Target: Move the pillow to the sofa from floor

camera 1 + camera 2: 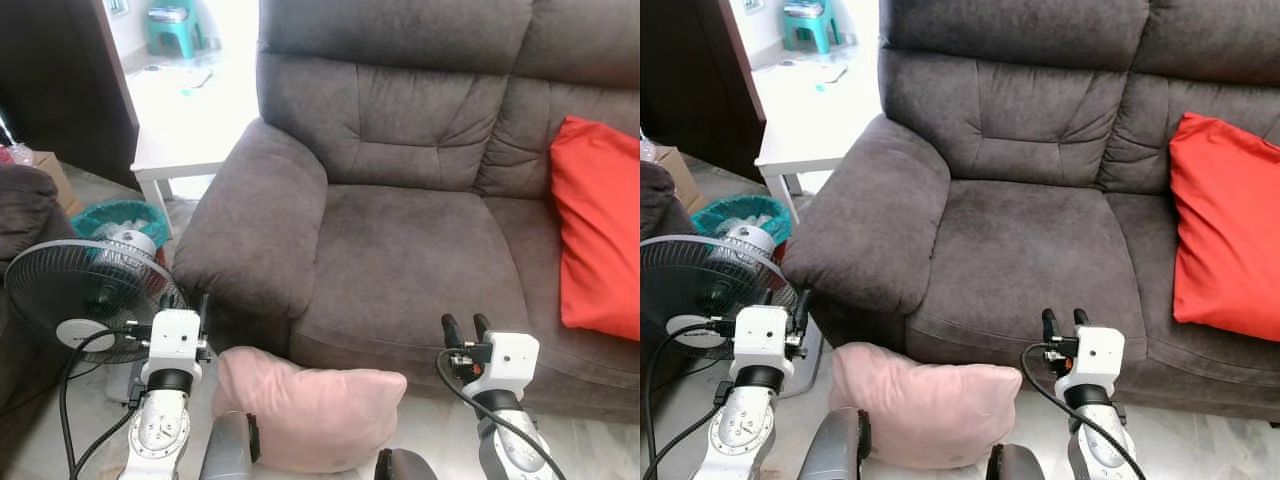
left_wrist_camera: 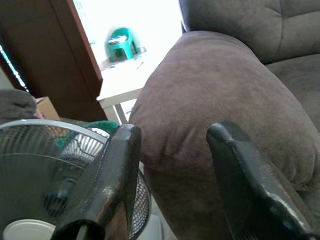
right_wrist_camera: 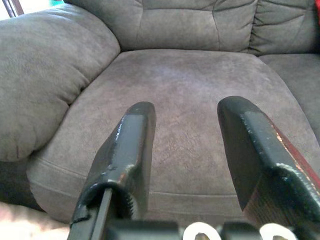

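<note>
the pink pillow (image 1: 310, 415) is seen on the floor between the left gripper (image 2: 172, 150) and right gripper (image 3: 187, 130), both spread wide and empty, before the sofa (image 1: 400, 250).

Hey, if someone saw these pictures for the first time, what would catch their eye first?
Probably the bright red cushion leaning on the right seat of the grey sofa. Next, the pink pillow on the floor against the sofa's front, between the open left pincer and open right pincer. A black floor fan stands left of the armrest.
</note>
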Motion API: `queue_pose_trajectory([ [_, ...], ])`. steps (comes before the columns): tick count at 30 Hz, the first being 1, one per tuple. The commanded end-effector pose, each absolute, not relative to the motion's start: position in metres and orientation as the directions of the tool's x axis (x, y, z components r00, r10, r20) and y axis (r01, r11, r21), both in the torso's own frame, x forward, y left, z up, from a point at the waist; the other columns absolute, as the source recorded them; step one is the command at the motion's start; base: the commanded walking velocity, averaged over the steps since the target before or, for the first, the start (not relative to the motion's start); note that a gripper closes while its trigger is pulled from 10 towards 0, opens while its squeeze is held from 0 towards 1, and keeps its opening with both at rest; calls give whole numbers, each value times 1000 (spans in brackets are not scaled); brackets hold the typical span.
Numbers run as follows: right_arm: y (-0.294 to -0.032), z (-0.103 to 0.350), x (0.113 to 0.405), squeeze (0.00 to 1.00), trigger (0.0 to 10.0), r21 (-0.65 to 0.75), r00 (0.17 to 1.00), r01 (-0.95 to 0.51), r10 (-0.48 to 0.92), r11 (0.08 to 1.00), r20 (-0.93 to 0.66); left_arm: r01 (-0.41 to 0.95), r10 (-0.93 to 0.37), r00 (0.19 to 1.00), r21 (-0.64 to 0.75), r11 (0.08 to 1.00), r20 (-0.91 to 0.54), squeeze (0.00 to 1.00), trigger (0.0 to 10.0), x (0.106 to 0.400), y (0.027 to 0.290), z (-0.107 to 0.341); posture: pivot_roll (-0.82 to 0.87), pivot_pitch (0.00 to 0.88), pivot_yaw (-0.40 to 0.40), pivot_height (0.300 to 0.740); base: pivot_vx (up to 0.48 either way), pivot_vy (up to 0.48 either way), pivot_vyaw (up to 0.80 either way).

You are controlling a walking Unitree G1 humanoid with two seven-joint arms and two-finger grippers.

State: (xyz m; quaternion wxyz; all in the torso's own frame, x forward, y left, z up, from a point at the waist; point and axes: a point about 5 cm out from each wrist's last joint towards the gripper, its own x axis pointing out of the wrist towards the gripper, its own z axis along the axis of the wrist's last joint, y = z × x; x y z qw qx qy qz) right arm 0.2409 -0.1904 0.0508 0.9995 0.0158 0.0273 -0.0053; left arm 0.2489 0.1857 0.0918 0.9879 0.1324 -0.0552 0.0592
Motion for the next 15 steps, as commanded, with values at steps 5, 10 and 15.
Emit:
queue_pose_trajectory([
  [5, -189, 46, 240, 0, 10000, 13, 996, 0, 2, 1000, -84, -121, 96, 989, 245, 962, 114, 0, 10000, 251, 184, 90, 102, 18, -59, 529, 0, 0, 0],
  [10, -189, 45, 239, 0, 10000, 9, 996, -1, 1, 1000, -86, -120, 95, 989, 245, 962, 114, 0, 10000, 251, 184, 90, 103, 18, -59, 529, 0, 0, 0],
  [15, -189, 44, 239, 0, 10000, 17, 996, 0, 1, 1000, -85, -118, 93, 989, 245, 962, 113, 0, 10000, 251, 184, 89, 103, 19, -58, 529, 0, 0, 0],
])
